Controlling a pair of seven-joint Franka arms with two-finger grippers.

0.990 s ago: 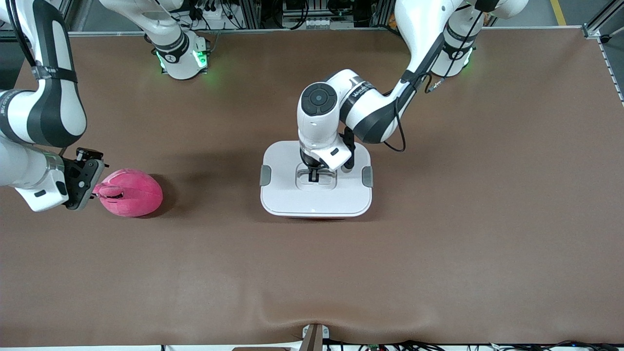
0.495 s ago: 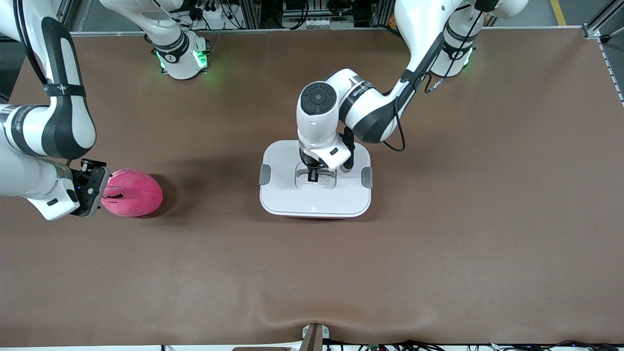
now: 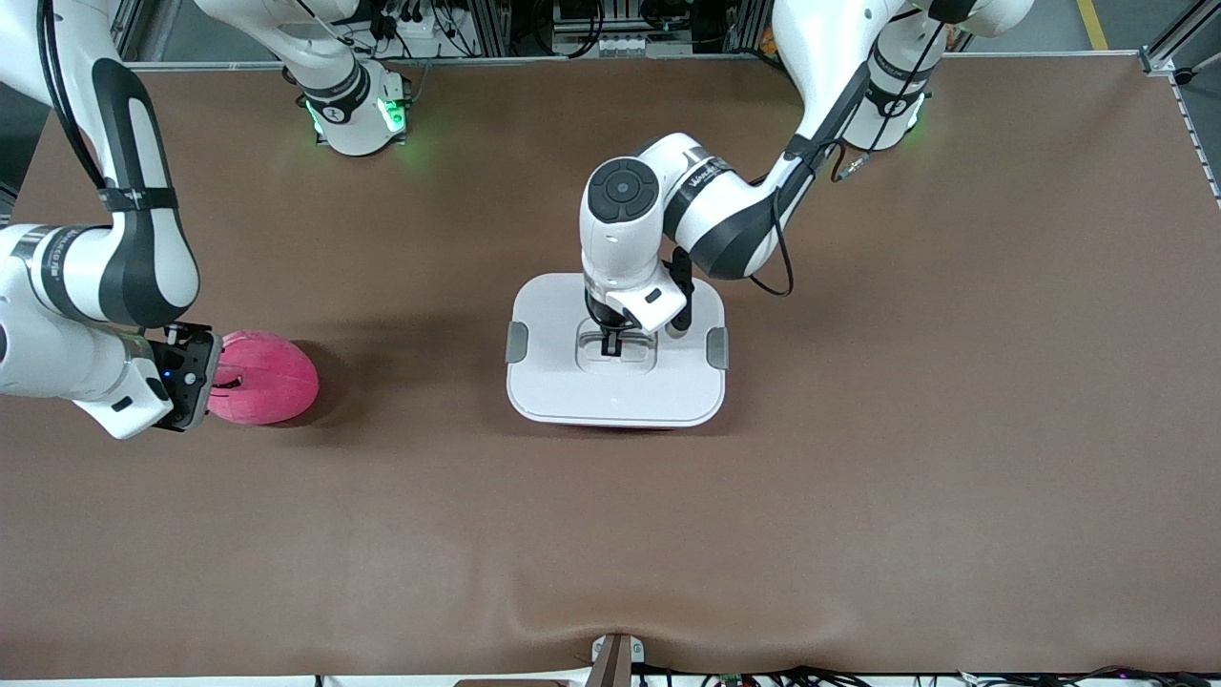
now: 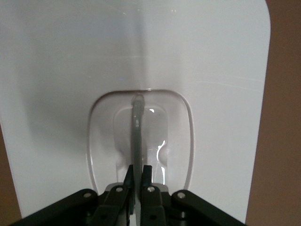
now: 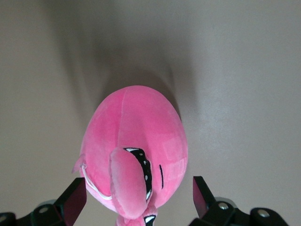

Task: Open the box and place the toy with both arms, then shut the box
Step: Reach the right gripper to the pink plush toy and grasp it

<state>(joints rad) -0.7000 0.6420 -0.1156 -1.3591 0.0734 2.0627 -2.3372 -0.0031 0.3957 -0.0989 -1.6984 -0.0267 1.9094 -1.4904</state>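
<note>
Brown table covering runs wall to wall, with both arm bases along its far edge. At mid-table sits the box, lid still on and both grey clips against its sides. The left gripper stands in the lid's recess, fingers pressed together on the thin grey handle; it has not shifted over the last second, and the lid shows no lift.

The change is at the right arm's end of the table. The toy lies there on the covering, well apart from the box. The right gripper has advanced from just beside the toy to around its end, fingers spread wide on either flank without pressing it. The toy itself has not moved.

Judgement: opening is not yet done, and the toy grasp is staged but not closed. Lifting the lid appears to be the next requirement before any placing.
</note>
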